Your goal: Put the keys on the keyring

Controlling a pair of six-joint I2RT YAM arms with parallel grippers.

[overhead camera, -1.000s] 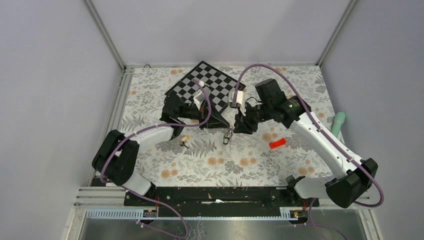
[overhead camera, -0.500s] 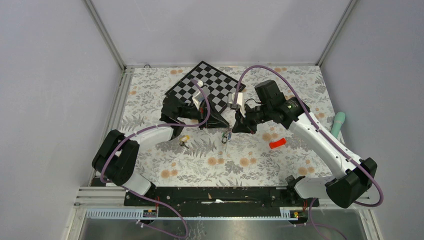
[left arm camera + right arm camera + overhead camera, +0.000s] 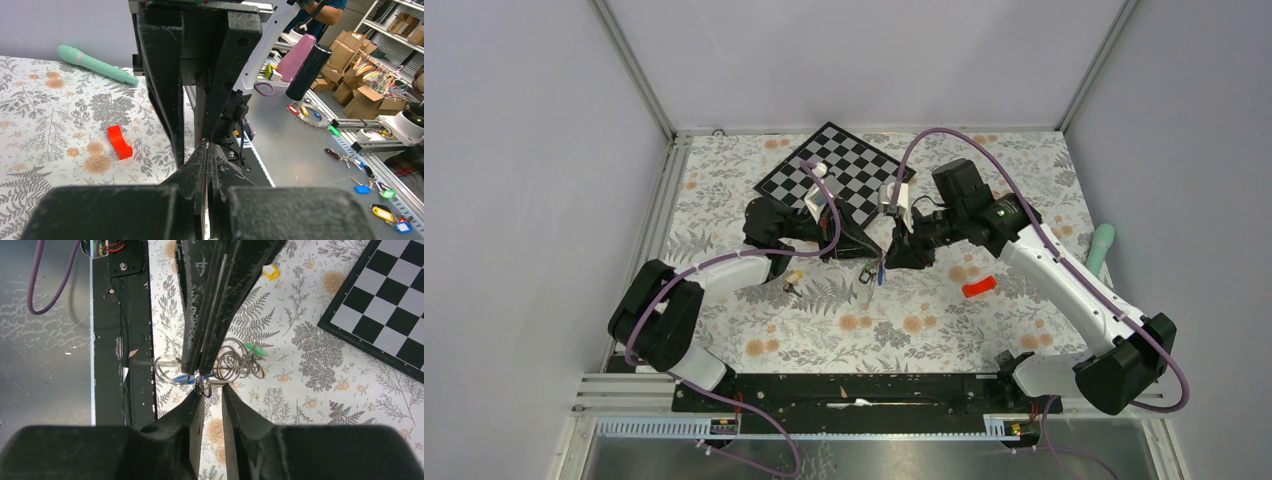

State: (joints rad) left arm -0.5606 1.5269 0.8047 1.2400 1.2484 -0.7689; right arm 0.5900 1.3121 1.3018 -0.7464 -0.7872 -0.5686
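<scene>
My left claw (image 3: 207, 147) is pressing its fingers flat together, and a sliver of bright wire is glinting right at the tips, so I'm judging it to be nipping the keyring (image 3: 235, 365). My right claw (image 3: 210, 392) is sitting just opposite with only a narrow slot between its fingers. A small loop is lying in that slot, but I can't tell whether it's actually clamped.

The keyring, a tangle of wire coils, is hanging between the two claws high above the floral cloth (image 3: 305, 370). A green-tagged key (image 3: 255, 350) is sitting at its far side and a blue key (image 3: 179, 379) is poking out the other way. The yellow-tagged key (image 3: 270, 271) is lying apart on the cloth, near the checkerboard (image 3: 385, 295).

I'm reckoning this is the threading step. One claw should be holding the coil dead steady while the other is easing the key's eye along the split, in tiny moves and without twisting.

My own fingers are hiding the contact point. In the left wrist view they're blocking the middle and bottom of the picture. I can't make out which keys are properly on the ring.
</scene>
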